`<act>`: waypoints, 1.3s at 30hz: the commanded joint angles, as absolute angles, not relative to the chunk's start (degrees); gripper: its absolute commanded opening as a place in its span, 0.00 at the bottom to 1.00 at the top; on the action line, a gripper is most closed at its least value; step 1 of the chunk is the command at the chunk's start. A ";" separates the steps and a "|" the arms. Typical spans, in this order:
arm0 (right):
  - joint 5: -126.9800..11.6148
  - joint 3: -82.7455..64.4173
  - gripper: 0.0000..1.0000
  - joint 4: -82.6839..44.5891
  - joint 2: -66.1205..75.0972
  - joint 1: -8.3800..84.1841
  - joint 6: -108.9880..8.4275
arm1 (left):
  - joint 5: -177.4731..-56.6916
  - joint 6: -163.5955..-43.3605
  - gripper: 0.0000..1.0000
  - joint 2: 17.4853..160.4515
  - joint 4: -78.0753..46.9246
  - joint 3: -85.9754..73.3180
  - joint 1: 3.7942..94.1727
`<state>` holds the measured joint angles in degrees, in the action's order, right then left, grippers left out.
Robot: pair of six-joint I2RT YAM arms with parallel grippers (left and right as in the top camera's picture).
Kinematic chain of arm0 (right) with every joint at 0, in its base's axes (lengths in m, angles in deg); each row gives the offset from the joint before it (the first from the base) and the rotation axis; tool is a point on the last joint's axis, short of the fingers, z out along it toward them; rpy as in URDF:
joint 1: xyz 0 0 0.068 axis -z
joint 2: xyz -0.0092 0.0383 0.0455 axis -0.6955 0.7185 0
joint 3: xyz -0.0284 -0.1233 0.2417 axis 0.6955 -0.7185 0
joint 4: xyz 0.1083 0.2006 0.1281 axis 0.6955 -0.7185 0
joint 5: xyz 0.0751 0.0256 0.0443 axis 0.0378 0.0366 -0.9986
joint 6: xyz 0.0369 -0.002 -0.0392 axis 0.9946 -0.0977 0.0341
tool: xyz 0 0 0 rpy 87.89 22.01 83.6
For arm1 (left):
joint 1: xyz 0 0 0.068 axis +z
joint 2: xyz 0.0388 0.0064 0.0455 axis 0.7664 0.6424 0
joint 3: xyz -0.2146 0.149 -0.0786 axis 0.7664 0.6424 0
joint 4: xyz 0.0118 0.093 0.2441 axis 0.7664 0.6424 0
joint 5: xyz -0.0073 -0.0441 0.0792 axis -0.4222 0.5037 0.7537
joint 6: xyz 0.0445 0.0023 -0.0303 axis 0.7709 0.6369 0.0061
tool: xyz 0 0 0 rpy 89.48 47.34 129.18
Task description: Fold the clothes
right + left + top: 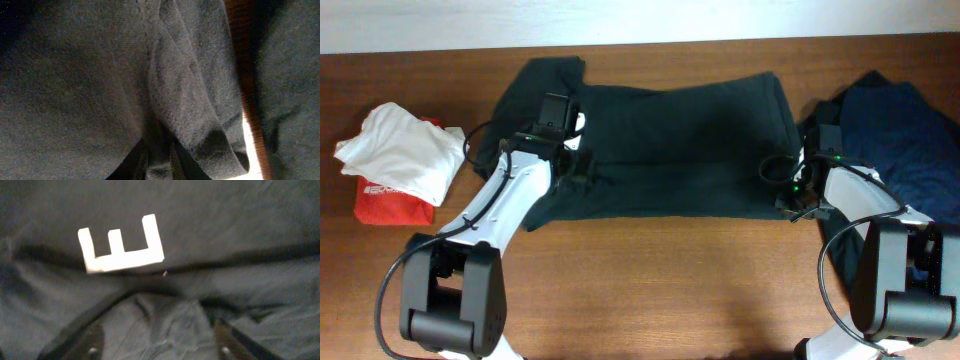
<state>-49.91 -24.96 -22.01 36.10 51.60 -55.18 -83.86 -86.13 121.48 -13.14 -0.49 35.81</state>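
A dark shirt (680,145) lies spread across the middle of the wooden table, with its lower part folded up. My left gripper (582,168) is at the shirt's left side. In the left wrist view its fingers (157,347) stand wide apart, with bunched dark fabric (165,325) between them and a white print mark (120,245) beyond. My right gripper (783,182) is at the shirt's right edge. In the right wrist view its fingers (160,165) are close together, pinching a fold of the dark fabric (185,85).
A white garment (400,150) lies on a red one (390,203) at the far left. A navy blue garment (905,130) is heaped at the right, next to my right arm. Bare wood (670,290) runs along the front of the table.
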 commanded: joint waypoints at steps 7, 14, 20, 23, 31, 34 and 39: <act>-47.22 -25.50 0.20 -22.51 36.43 51.97 -54.94 | -87.95 -90.55 0.76 121.24 3.65 -3.53 50.76; -47.22 -25.50 0.20 -22.51 36.43 51.97 -54.94 | -89.56 -94.57 0.82 121.39 6.64 -0.58 55.84; -47.22 -25.52 0.20 -22.60 36.41 51.97 -54.94 | -97.65 -96.52 0.72 121.59 -0.70 4.23 55.77; -47.20 -25.52 0.20 -22.75 36.43 51.97 -54.94 | -97.89 -97.72 0.67 121.61 -1.90 6.15 55.70; -47.20 -25.50 0.21 -22.73 36.43 51.97 -54.94 | -99.33 -98.07 0.59 121.61 -4.22 7.83 55.73; -47.20 -25.50 0.20 -22.88 36.43 51.97 -54.94 | -99.14 -98.09 0.29 121.61 -5.40 7.83 55.73; -47.20 -25.50 0.20 -22.88 36.43 51.97 -54.94 | -99.14 -98.09 0.01 121.61 -7.02 7.81 55.73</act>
<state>-48.58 -24.98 -22.49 36.10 51.60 -55.20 -98.33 -98.16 121.48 -6.34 7.44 55.64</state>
